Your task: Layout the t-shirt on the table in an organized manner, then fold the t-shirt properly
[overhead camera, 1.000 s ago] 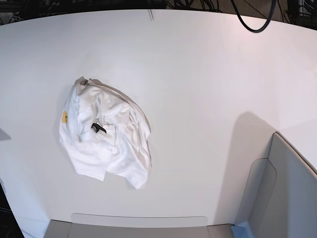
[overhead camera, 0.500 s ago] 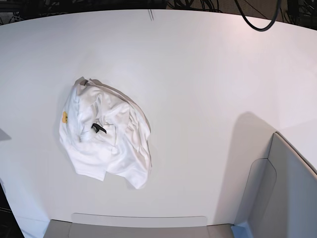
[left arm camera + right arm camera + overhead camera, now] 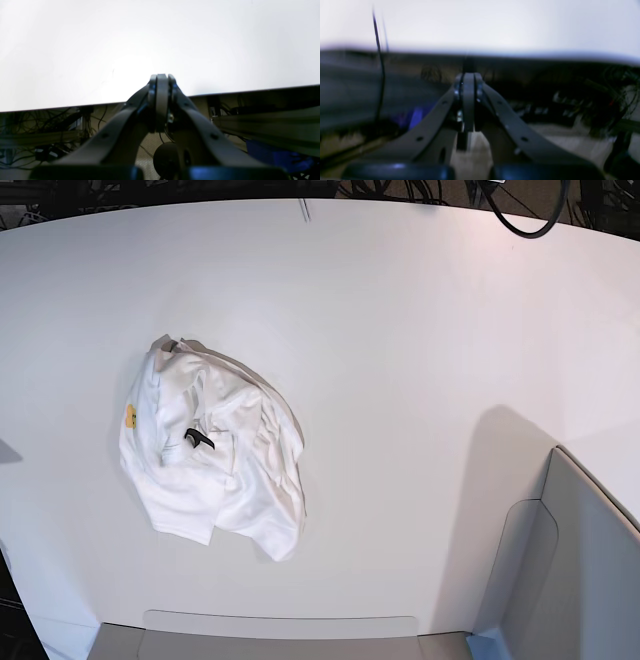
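No lettering can be read anywhere. The crumpled white t-shirt (image 3: 213,448), lying toward the counter's (image 3: 400,330) left edge, shows only a small yellow scrap of print (image 3: 130,416) at its left side and a black neck label (image 3: 199,439), both illegible

Bright, even light falls from above. A grey panel (image 3: 585,570) stands at the near right corner, another grey strip (image 3: 280,635) along the near edge. Dark tangled cables (image 3: 37,125) and a black hose loop (image 3: 520,225) crowd the dim space beyond.
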Controlling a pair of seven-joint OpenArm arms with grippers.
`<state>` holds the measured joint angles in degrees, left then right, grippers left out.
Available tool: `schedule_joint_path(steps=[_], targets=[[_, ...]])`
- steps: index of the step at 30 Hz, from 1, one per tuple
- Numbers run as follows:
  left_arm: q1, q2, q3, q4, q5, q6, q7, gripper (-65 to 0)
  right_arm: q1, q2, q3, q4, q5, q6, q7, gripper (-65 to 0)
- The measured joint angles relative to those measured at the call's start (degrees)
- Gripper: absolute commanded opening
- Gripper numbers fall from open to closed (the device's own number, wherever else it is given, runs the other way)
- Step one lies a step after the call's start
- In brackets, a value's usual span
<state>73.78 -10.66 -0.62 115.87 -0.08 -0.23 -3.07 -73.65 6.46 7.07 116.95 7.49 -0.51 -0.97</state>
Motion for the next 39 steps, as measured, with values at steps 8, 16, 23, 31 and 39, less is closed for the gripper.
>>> schedule_joint_path(steps=[8, 16, 23, 31, 39], targets=[[-5.0, 0.3, -2.6, 0.0, 0.0, -0.6, 0.1, -65.0, 1.9, -0.1, 5.2, 0.0, 0.7, 0.2, -0.4, -65.0], [-16.1, 2.7, -5.8, 0.0, 0.0, -0.3, 0.5, -65.0, 12.2, -0.1, 4.9, 0.0, 0.7, 0.5, -0.2, -65.0], [-26.4, 2.6, -7.3, -0.2, 0.0, -0.1, 0.8, -65.0, 23.2, -0.2, 4.7, 0.0, 0.7, 0.2, -0.5, -65.0], [-30.9, 2.5, -6.9, -0.2, 0.0, 0.0, 1.7, -65.0, 30.7, -0.2, 4.7, 0.0, 0.7, 0.5, -0.5, -65.0], [-38.4, 2.5, -0.7, -0.3, 0.0, 0.0, 3.4, -65.0, 33.6, 2.3, -2.8, 0.0, 0.7, 0.5, -0.5, -65.0]])
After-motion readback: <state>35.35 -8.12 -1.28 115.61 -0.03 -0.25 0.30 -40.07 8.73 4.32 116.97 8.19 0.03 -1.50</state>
